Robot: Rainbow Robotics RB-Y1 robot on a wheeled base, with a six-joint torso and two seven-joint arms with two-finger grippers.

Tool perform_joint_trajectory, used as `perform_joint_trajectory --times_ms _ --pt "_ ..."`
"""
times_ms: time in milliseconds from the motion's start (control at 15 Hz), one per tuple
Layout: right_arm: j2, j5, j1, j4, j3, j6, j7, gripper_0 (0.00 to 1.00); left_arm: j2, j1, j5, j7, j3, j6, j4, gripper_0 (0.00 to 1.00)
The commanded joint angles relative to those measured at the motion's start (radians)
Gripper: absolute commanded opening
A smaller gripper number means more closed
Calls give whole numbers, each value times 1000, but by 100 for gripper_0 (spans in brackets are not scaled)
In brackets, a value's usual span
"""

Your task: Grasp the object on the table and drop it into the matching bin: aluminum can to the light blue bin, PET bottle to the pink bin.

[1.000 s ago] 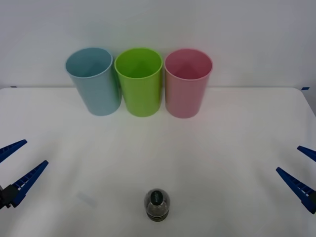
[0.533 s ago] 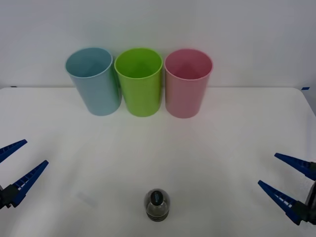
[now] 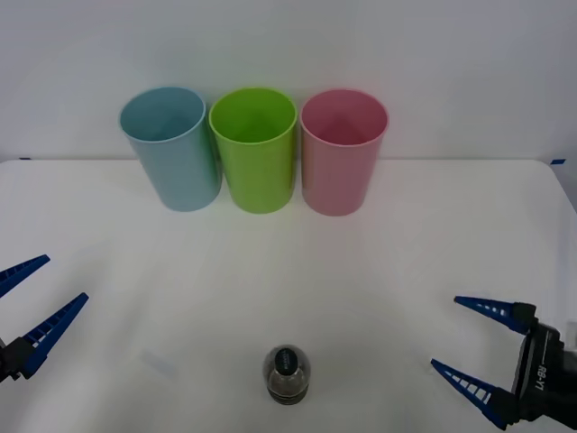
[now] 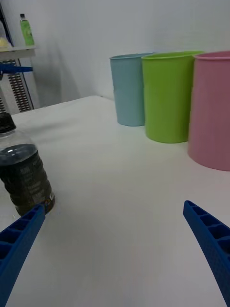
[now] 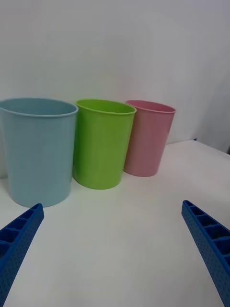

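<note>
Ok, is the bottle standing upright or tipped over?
Upright. The PET bottle stands on its base on the table, black cap on top; from the front view its cap faces up.

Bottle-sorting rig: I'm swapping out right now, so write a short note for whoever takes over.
Right pincer: open, empty, low over the table at its near right, moving in toward the PET bottle.
Left pincer: open, empty, parked at the near left edge.
Bottle: upright, capped, near front centre, untouched.
Bins along the far edge: light blue bin, green bin, pink bin, all upright.
Done: approach started only.
Left: grasp the bottle, carry it over, drop it into the pink bin.
</note>
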Motion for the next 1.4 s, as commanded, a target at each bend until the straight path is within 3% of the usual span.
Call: perform_joint_trajectory --times_ms 67,733,1067,1400 --pt "1 31 -34 43 41 -44 17 100 0 0 0 0 0 0 0 100" --pt "-5 54 -83 54 273 -29 52 100 0 0 0 0 0 0 0 100" --pt "-4 59 -98 54 365 45 81 100 0 0 0 0 0 0 0 100" --pt "57 94 -110 54 400 88 126 100 0 0 0 0 0 0 0 100"
